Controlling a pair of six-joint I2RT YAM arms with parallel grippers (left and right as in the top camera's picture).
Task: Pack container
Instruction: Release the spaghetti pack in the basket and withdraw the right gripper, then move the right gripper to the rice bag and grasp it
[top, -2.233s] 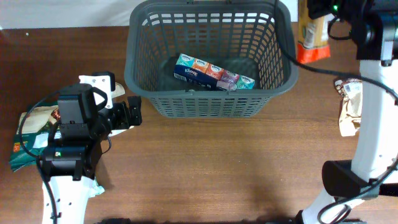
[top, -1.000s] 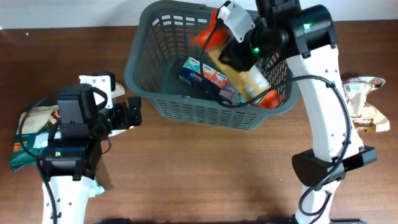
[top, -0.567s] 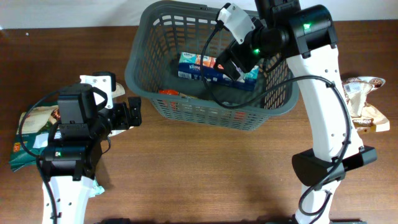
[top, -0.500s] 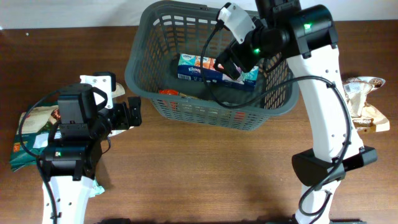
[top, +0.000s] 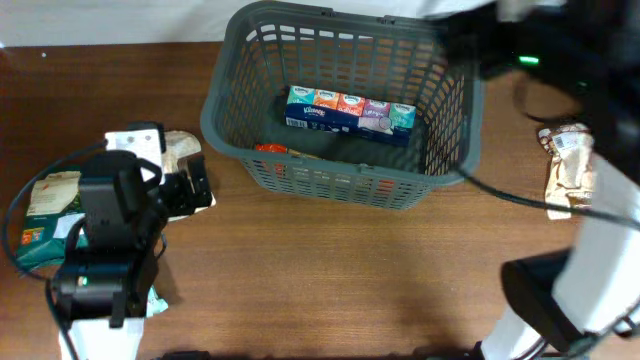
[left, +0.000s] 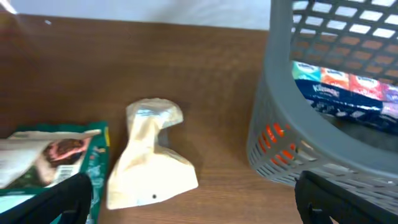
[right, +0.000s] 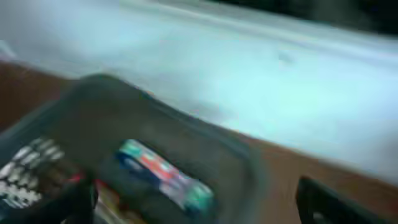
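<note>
Overhead: the container (top: 222, 90), a large dark grey plastic basket, rectangular with rounded corners, slotted lattice walls and a thick rim, stands on the brown wooden table (top: 350, 270) at 12 o'clock from the table's middle. On its floor lies a long tissue multipack (top: 348, 108) with blue, orange, purple and teal panels, set lengthwise from 9 to 3 o'clock. A small orange packet (top: 270, 148) shows at the multipack's 7 o'clock against the near wall, only partly seen. The black left arm (top: 105, 250) sits at 8 o'clock of the container, and the left gripper (top: 195, 188) is apart from the container's wall. In the left wrist view its fingers (left: 56, 199) sit at the two bottom corners, spread wide with nothing between. Ahead of them a crumpled cream paper pouch (left: 152, 165) lies just beside a green printed pouch (left: 56, 155) at its 9 o'clock. The right arm (top: 560, 50) is motion-blurred at 2 o'clock of the container, so we cannot read its gripper from overhead. In the blurred right wrist view, the right gripper (right: 193, 202) shows its dark fingers (right: 336, 202) spread, holding nothing, above the container. A brown-and-white snack pouch (top: 568, 170) lies on the table at the container's 3 o'clock.
</note>
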